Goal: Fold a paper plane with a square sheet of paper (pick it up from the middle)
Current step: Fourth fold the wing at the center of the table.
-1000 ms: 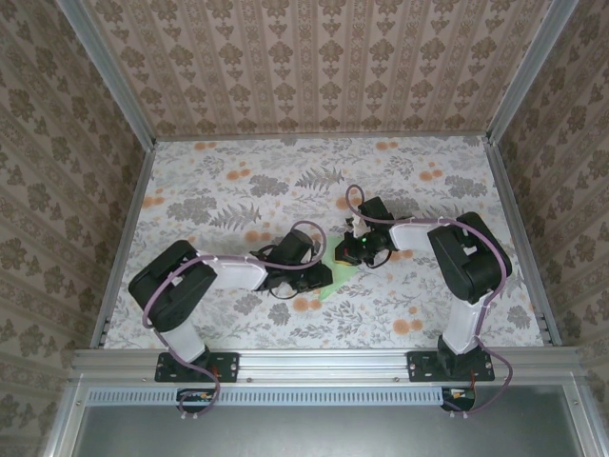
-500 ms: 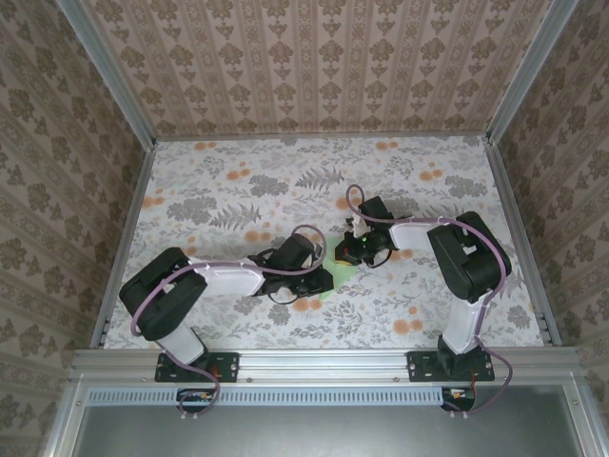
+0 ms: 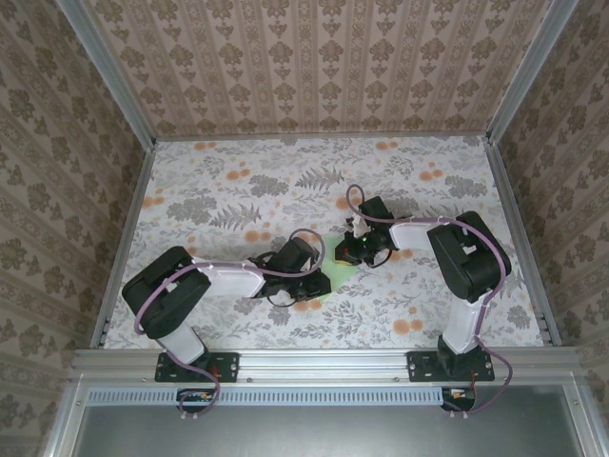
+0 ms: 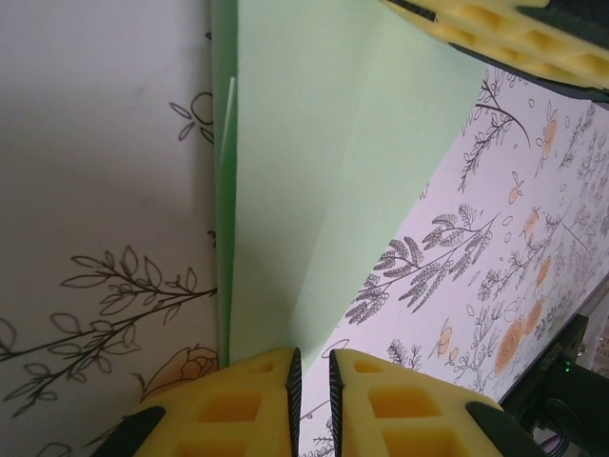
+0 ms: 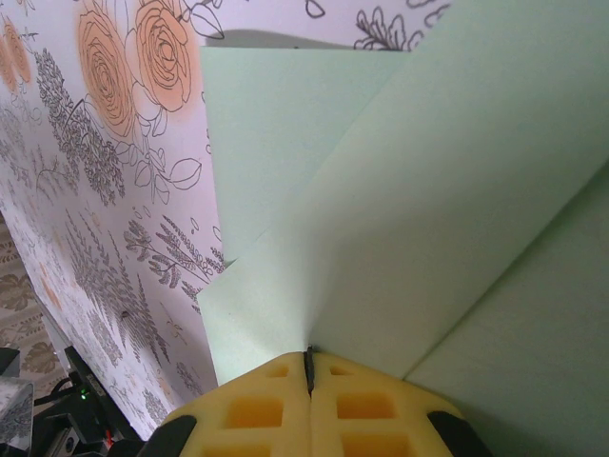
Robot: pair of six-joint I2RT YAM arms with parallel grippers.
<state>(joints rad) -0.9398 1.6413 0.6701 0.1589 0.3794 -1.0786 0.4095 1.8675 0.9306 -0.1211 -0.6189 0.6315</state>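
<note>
Right wrist: smooth mint paper point(image 5: 428, 190), creased, perhaps doubled.

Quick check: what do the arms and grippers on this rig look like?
White links, black joints and looping lilac cables on the left arm and right arm. Yellow fingers with square pockets, black backing, on the left gripper and right gripper.

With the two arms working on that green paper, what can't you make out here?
Top view: the green paper is mostly hidden under both arms; its folded shape unclear.
Left wrist view: the left gripper hides the paper's near edge; whether it pinches paper is unclear.
Right wrist view: the paper runs off the top and right edges.
</note>
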